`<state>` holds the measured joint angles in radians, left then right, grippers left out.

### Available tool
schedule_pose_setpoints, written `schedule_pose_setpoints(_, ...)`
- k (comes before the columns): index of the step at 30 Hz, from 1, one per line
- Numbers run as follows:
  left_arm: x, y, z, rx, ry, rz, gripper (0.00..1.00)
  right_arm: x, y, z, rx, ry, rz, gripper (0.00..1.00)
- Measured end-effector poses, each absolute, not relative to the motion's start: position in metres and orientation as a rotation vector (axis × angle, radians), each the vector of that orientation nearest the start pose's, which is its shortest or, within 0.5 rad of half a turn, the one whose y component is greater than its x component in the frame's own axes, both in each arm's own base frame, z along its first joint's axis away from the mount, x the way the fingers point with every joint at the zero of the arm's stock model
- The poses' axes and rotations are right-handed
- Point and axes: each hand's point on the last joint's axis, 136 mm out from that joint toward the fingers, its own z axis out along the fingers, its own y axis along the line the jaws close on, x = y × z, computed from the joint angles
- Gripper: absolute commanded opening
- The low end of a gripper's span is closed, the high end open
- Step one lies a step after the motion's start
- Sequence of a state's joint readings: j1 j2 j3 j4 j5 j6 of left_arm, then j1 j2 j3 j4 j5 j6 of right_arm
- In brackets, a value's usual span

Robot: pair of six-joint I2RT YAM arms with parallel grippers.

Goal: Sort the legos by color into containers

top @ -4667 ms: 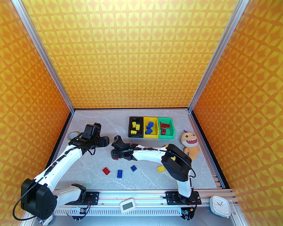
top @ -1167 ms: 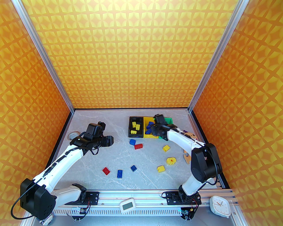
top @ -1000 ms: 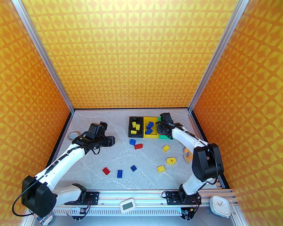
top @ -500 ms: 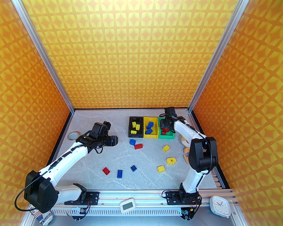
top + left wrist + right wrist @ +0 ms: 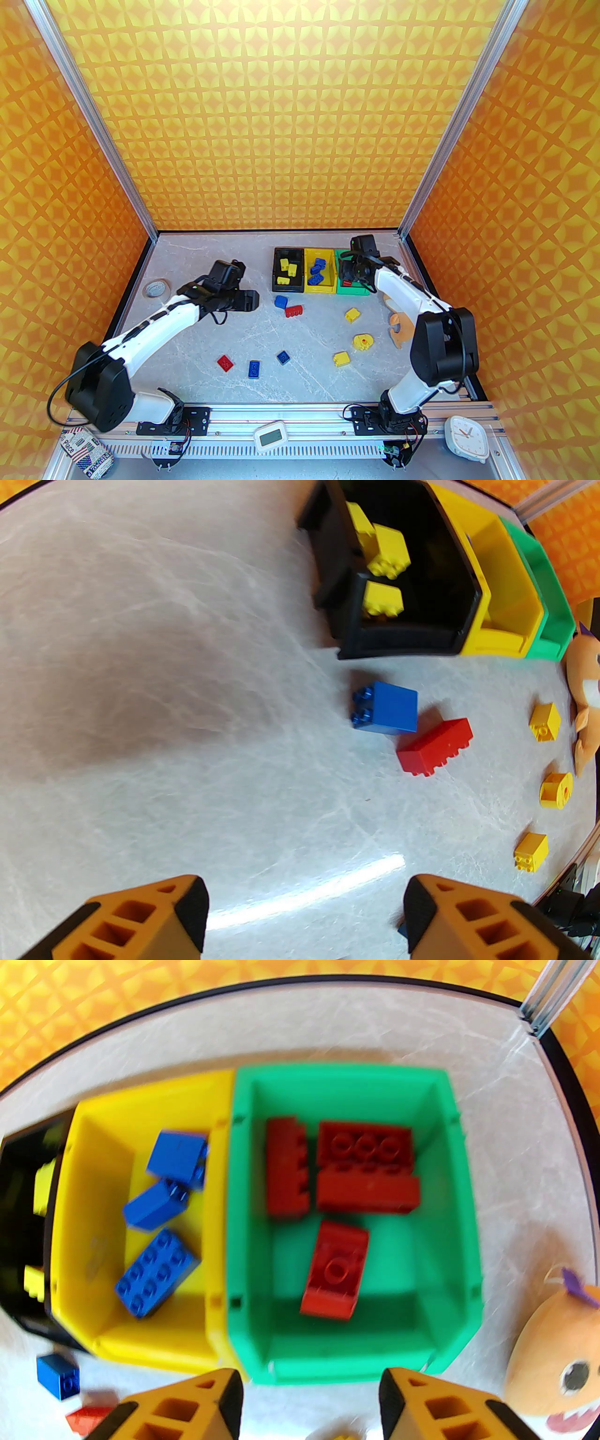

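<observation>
legos (image 5: 386, 708) part sorted, left claw (image 5: 304, 902) wide, empty, right claw (image 5: 311, 1391) likewise, can (image 5: 86, 452) lettered "place"

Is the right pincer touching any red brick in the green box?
Apart. The right wrist view shows the right pincer open and empty, fingertips at the green box's near wall, with bare green floor between them and the nearest red brick.

Overhead plus wrist close-ups, common containers (image 5: 321, 287)

Glossy plastic legos (image 5: 391, 709), seemingly plastic containers (image 5: 342, 1077), smooth sheeny table (image 5: 164, 761)
</observation>
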<state>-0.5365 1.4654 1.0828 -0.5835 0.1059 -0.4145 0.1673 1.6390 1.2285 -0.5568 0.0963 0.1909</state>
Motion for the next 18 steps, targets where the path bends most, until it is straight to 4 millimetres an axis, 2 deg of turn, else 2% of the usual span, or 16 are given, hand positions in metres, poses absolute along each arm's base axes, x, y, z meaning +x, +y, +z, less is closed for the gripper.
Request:
schedule_pose_setpoints(3,0.309,-0.220,0.129,0.189,2.641,-0.497,0.74,0.410,0.060,0.127,0.058,2.544,0.037,0.53)
schedule_pose_setpoints(6,0.292,-0.232,0.123,0.172,2.675,-0.481,0.74,0.399,0.062,0.125,0.055,2.551,0.053,0.53)
schedule_pose_setpoints(11,0.236,-0.247,0.101,0.154,2.764,-0.446,0.74,0.388,0.061,0.125,0.065,2.546,0.061,0.54)
schedule_pose_setpoints(15,0.197,-0.238,0.086,0.095,2.833,-0.370,0.74,0.384,0.061,0.121,0.071,2.552,0.071,0.54)
schedule_pose_setpoints(18,0.180,-0.227,0.082,0.032,2.863,-0.325,0.74,0.382,0.062,0.117,0.070,2.559,0.073,0.54)
